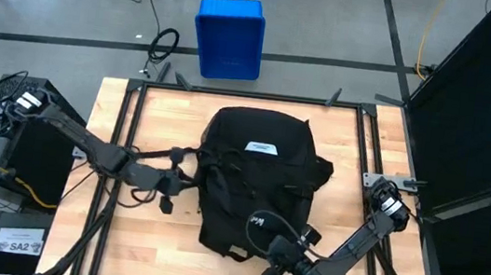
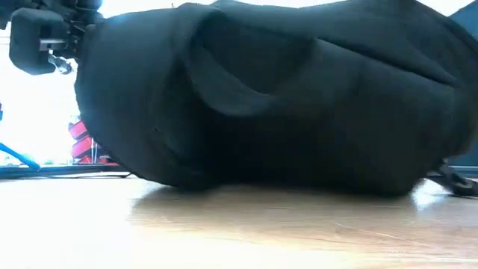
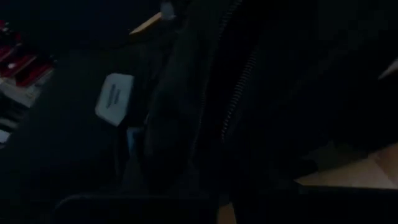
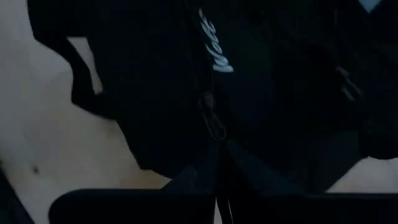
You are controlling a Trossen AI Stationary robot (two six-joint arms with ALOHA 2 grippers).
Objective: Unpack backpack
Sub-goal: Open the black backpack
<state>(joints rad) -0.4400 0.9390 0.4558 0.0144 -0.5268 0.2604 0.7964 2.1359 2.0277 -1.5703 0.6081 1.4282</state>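
The large black backpack (image 1: 254, 181) lies flat on the wooden table (image 1: 102, 233), its white label (image 1: 263, 146) facing up; in the low view the backpack (image 2: 284, 97) fills most of the picture. My left gripper (image 1: 189, 179) is shut at the backpack's left side, among its black straps (image 1: 164, 154). Its wrist view shows the label (image 3: 114, 98) and a zipper line (image 3: 239, 81). My right gripper (image 1: 264, 234) is shut at the backpack's near end, by the white lettering (image 1: 257, 221). A zipper pull loop (image 4: 213, 124) lies just ahead of its fingertips (image 4: 219, 152). My left gripper is level at the backpack's left side; darkness and the straps hide its fingertips, so I cannot tell whether it touches anything. My right gripper slants down from the near right onto the front pocket beside the zipper pull (image 4: 213, 124); I cannot tell whether it holds the pull.
A blue plastic bin (image 1: 229, 37) stands on the floor beyond the table's far edge. Bare wood (image 1: 134, 246) lies at the near left of the table. A black frame (image 1: 131, 114) runs along the table's edges.
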